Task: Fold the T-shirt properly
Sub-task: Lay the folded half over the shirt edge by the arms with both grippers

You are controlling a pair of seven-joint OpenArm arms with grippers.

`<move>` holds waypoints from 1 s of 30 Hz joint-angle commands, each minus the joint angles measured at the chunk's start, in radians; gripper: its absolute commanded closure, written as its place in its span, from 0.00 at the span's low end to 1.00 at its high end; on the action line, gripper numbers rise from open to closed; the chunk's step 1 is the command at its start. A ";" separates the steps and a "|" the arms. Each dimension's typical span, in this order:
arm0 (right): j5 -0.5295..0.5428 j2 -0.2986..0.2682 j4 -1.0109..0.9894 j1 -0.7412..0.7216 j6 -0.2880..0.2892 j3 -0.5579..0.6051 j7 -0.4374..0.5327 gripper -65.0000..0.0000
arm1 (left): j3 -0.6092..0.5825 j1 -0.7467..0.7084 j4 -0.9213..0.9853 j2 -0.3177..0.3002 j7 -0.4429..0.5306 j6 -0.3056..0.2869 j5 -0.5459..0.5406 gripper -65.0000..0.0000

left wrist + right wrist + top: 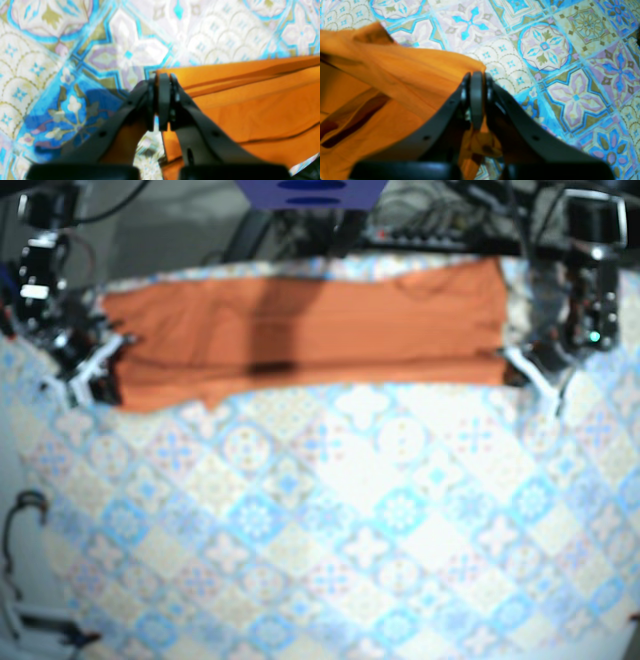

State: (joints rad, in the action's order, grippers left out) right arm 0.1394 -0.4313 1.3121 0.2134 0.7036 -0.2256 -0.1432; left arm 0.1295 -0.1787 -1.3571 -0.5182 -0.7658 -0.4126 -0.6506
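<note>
- The shirt (300, 330), orange, lies at the far side of the table as a long flat band, stretched crosswise between the two arms.
- In the base view a dark shadow bar crosses the band left of its middle, and its near edge has a small flap hanging lower at that view's left end.
- The left gripper (162, 80) is at the band's end on the base view's right. Its jaws are pressed together with a corner of the shirt pinched at the tips, and the fabric runs away to the right in flat layers.
- The right gripper (476, 77) is at the opposite end. Its jaws are also closed tight on the shirt's edge, with orange fabric showing below the tips and bunched in loose folds to the left.
- The cloth (350, 530) under everything is printed with blue, lilac and olive tiles, and it covers the whole table nearer the camera.
- Both wrist views are blurred, so the seams cannot be read.
</note>
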 commanded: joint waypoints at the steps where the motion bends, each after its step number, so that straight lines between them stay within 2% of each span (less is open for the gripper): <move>1: 0.018 -0.021 0.017 -0.010 -0.005 -0.011 0.023 1.00 | 0.008 0.006 -0.015 -0.026 0.022 0.001 -0.004 1.00; 30: 0.018 -0.022 0.082 0.099 -0.005 -0.013 0.024 1.00 | 0.008 -0.066 -0.063 -0.038 0.042 -0.013 -0.004 1.00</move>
State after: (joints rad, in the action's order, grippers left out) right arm 0.1390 -0.4328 1.3735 0.3149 0.7029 -0.2256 -0.1440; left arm 0.1280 -0.2497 -1.4063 -0.5343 -0.7391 -0.4229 -0.6498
